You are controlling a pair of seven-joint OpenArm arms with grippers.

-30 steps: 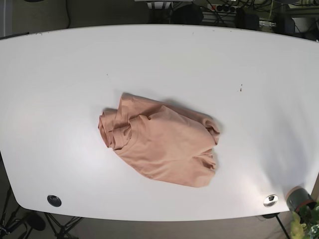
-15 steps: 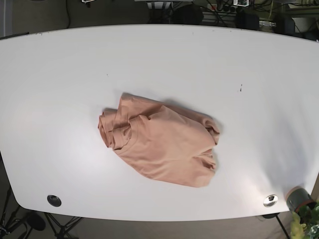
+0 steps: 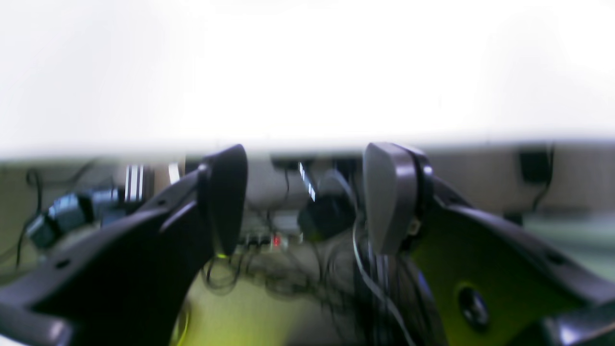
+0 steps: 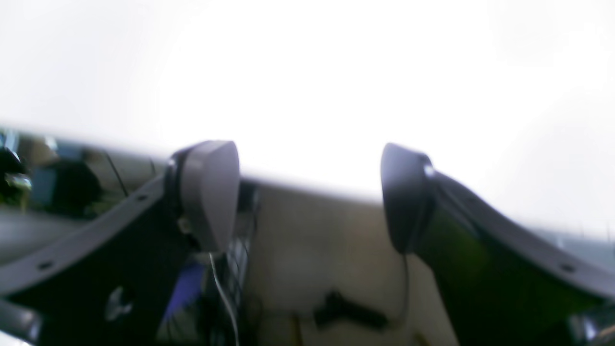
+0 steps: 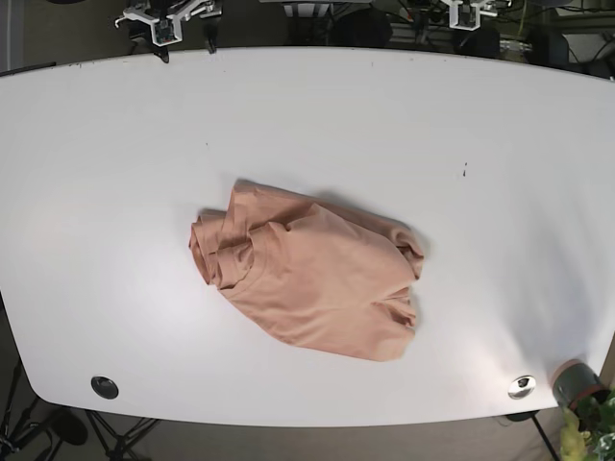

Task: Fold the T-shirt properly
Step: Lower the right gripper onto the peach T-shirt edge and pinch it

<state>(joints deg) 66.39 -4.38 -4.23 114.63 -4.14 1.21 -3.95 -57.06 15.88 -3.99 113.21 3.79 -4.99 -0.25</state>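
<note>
The peach T-shirt (image 5: 312, 283) lies crumpled in a loose heap at the middle of the white table (image 5: 115, 192), with its collar bunched at the left. My right gripper (image 5: 185, 38) hangs at the table's far edge on the left, far from the shirt. In the right wrist view it (image 4: 307, 197) is open and holds nothing. My left gripper (image 5: 468, 14) sits just beyond the far edge on the right. Its fingers (image 3: 389, 197) are spread in the left wrist view, so the left gripper (image 3: 307, 199) is open and empty. Neither wrist view shows the shirt.
Round grommets (image 5: 104, 387) (image 5: 522, 386) sit in the table's front corners. A plant pot (image 5: 577, 382) stands off the front right corner. Cables and power strips (image 3: 269, 240) lie behind the far edge. A small dark speck (image 5: 465, 170) marks the table at the right.
Both grippers have come into the base view at the table's far edge. The T-shirt has not moved.
</note>
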